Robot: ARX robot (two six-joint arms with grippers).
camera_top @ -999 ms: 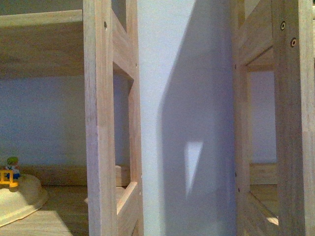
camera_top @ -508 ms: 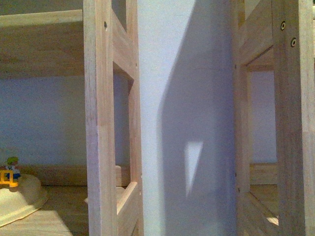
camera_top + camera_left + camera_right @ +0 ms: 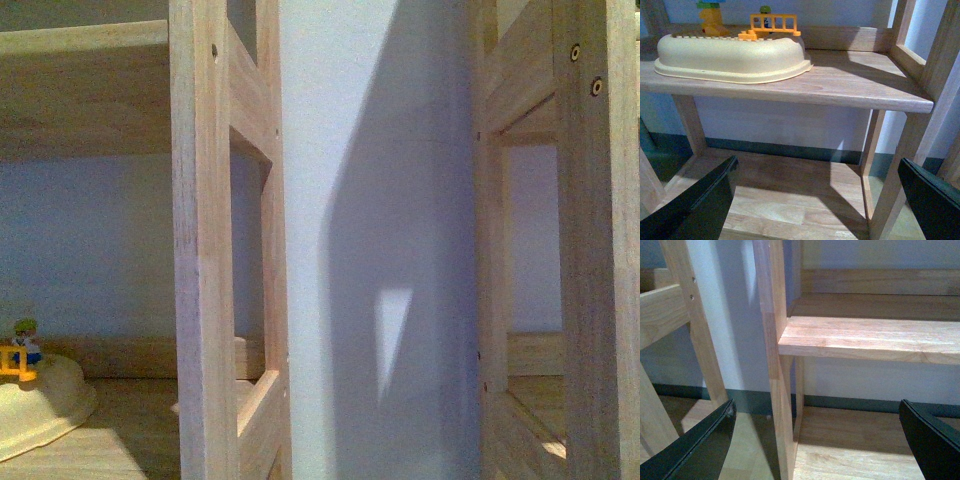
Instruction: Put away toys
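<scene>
The toys are out of view only in the right wrist view. My left gripper is open, its dark fingers spread wide with nothing between them, in front of the lower board of a wooden shelf unit. My right gripper is also open and empty, facing a neighbouring shelf unit's lower board. Neither gripper shows in the front view.
A cream plastic base carrying an orange block fence and a small figure sits on the left unit's middle shelf. Wooden uprights stand close ahead, with a white wall behind them. The right unit's shelf is bare.
</scene>
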